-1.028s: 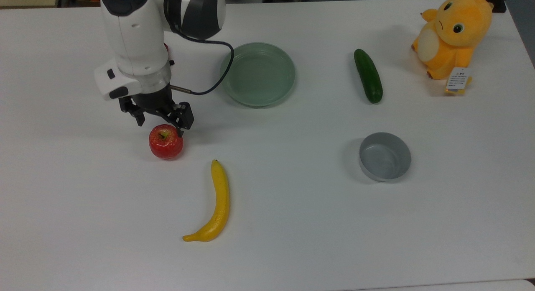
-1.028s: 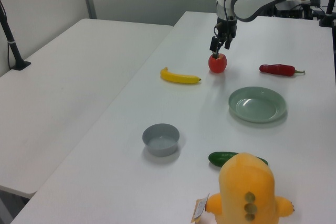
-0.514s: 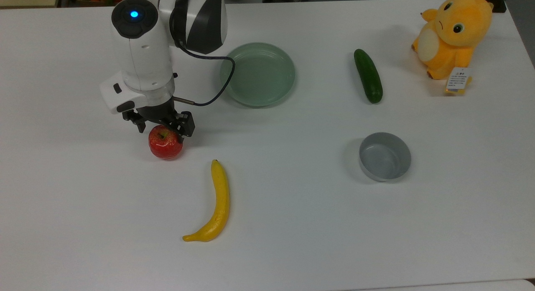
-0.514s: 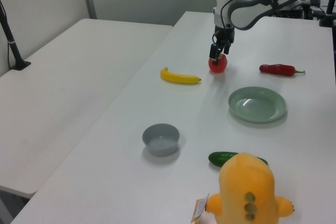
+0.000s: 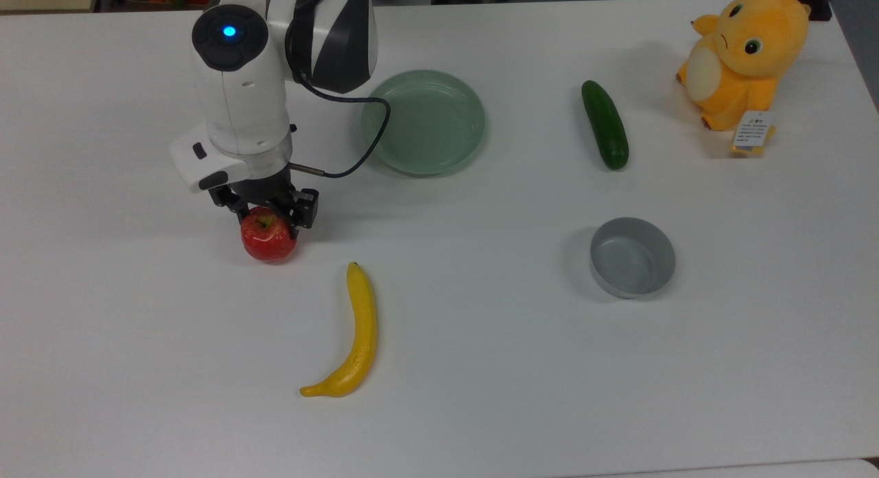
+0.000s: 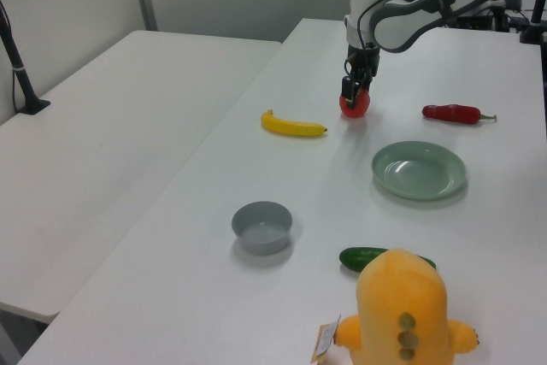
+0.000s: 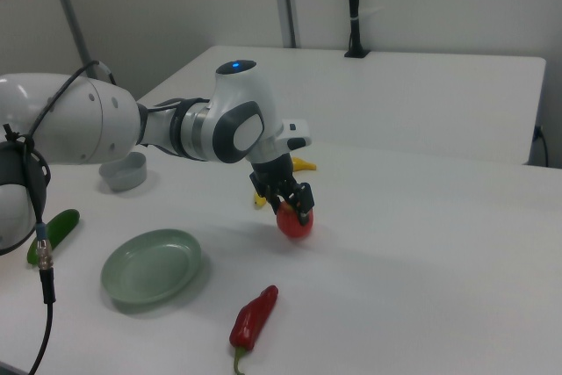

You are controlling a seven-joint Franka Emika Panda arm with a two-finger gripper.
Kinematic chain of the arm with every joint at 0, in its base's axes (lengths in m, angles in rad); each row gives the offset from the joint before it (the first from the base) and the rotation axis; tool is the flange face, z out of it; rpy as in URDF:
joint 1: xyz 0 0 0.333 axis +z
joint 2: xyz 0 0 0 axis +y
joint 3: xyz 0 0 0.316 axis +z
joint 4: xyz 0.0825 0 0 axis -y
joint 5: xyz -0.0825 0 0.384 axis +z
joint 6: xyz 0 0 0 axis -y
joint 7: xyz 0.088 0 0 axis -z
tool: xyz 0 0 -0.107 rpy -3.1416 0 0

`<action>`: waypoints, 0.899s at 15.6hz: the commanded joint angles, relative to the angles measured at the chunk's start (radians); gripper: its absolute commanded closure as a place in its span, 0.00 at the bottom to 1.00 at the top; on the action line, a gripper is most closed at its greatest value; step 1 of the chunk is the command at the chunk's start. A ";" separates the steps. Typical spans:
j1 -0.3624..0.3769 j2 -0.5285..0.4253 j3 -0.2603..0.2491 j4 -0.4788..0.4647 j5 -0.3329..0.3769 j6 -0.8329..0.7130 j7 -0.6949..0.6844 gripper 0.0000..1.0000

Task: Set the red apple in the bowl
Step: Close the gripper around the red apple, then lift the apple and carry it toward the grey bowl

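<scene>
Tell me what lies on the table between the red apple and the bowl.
In the top view, only the banana's upper tip comes near the line from the red apple to the bowl; otherwise bare white table.

Top view: bench (image 5: 481, 395) is seen from high above, looking steeply down, whole work area covered. Left view: set low past the plush toy (image 6: 402, 314), faced along the bench toward the arm. Right view: placed opposite, nearer the arm. Green plate (image 5: 424, 121) (image 6: 419, 169) (image 7: 151, 267) is shared by all three.
</scene>
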State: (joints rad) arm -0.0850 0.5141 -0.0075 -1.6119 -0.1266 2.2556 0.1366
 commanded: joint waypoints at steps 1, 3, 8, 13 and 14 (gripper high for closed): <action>0.005 0.006 -0.002 0.012 -0.021 0.007 0.026 0.63; 0.001 -0.005 0.012 0.012 -0.021 0.007 0.026 0.63; -0.010 -0.046 0.014 0.007 -0.019 0.005 0.024 0.62; -0.002 -0.126 0.015 -0.019 -0.008 0.002 0.023 0.62; 0.002 -0.141 0.015 -0.022 -0.002 -0.001 0.024 0.62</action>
State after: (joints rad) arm -0.0897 0.4471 0.0001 -1.5851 -0.1266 2.2556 0.1387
